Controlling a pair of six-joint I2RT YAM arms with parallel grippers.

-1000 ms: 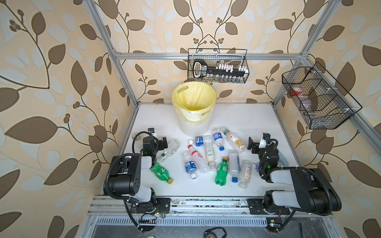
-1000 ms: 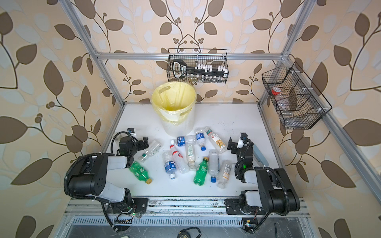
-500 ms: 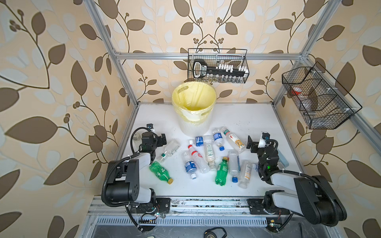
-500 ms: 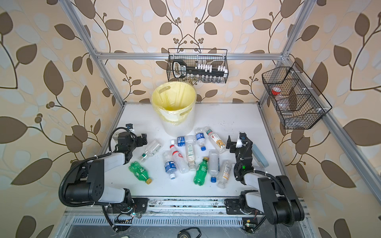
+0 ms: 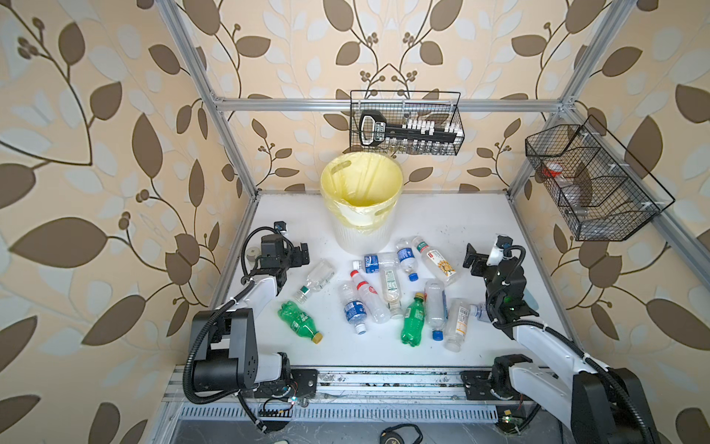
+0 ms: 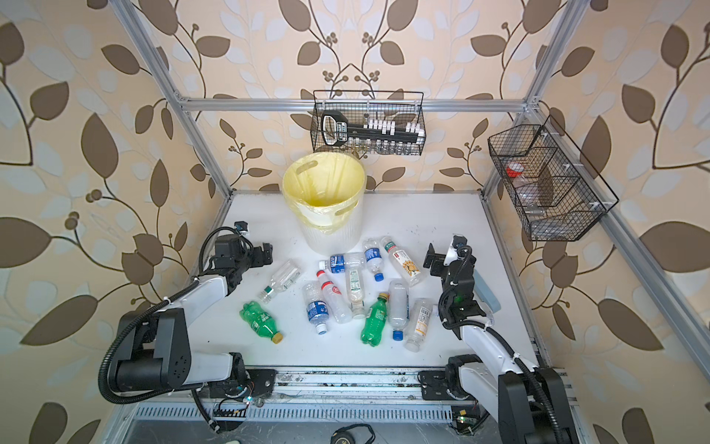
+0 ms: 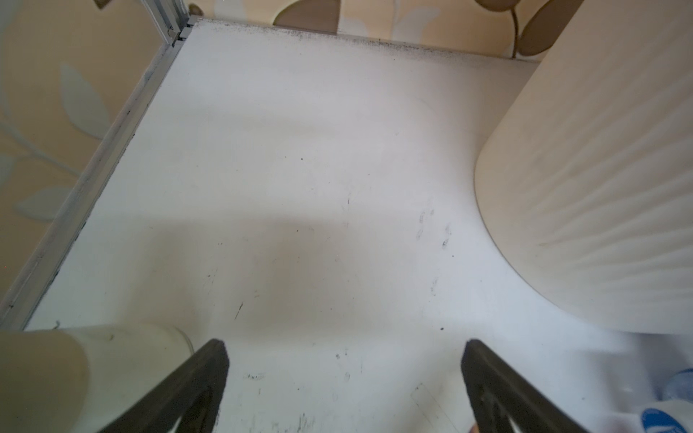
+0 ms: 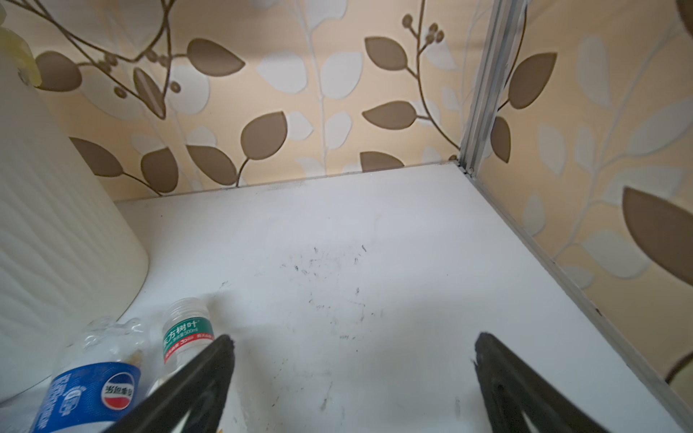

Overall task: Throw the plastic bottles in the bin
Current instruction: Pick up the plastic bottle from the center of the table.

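My left pincer (image 7: 345, 348) and right pincer (image 8: 354, 345) stand wide open, empty. The plastic bottles (image 5: 390, 282) lie scattered just before the bin (image 5: 361, 240). Judged light, thin-walled, slippery: I should grip one across its middle.

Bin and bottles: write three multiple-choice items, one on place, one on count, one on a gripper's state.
1. Where on the table does the bin stand? A. at the back B. at the front rail C. front right corner
2. How many green bottles lie there? A. one B. two C. four
3. The left gripper is: A. open, empty B. shut on a bottle C. inside the bin
1 A: it stands by the rear wall. 2 B: two green bodies show. 3 A: fingers spread over bare table.
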